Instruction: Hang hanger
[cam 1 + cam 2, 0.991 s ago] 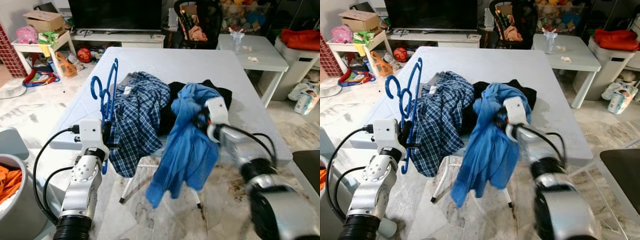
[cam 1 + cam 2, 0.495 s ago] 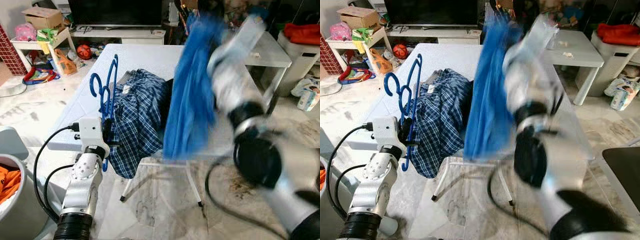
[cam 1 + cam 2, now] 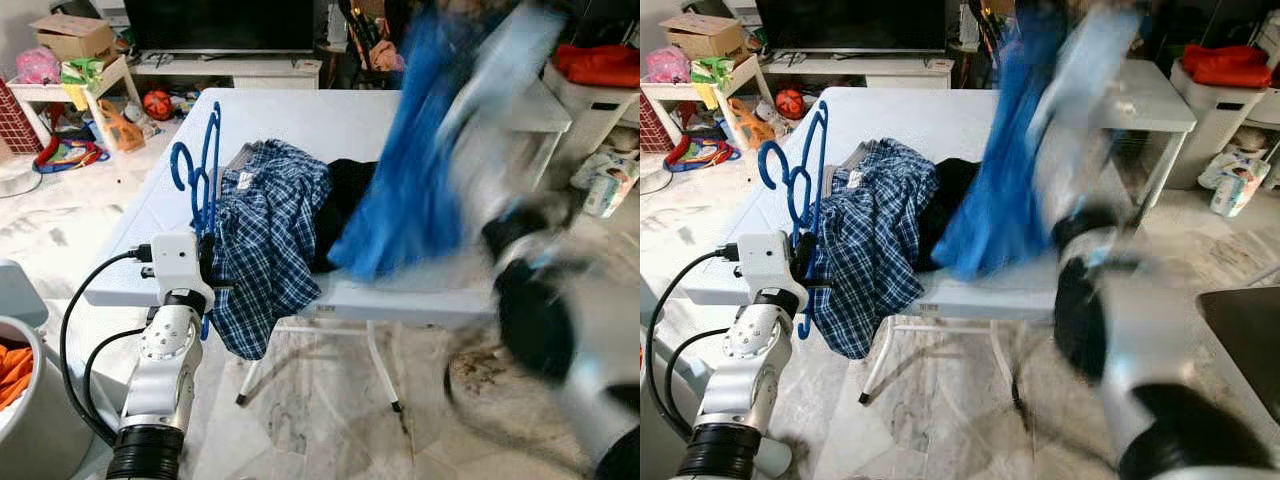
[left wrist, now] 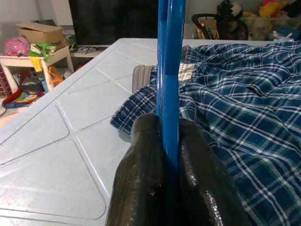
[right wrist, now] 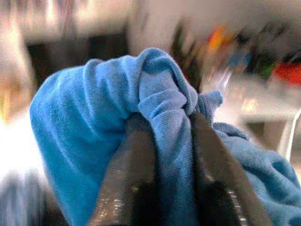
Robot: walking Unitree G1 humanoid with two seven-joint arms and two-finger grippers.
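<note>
Two jobs at once: my left gripper (image 4: 170, 141) clamps the blue hanger (image 3: 205, 165) upright beside the bench (image 3: 300, 110), while my right gripper (image 5: 171, 136) pinches the blue shirt (image 3: 410, 190) aloft, ready for draping.

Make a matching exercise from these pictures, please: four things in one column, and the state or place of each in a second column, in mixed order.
1. blue hangers
2. blue shirt
3. plaid shirt
4. black garment

a. lies between two shirts
b. hangs over the table edge
c. clamped upright in the left gripper
d. lifted by the right gripper

Pairs: 1-c, 2-d, 3-b, 4-a
</note>
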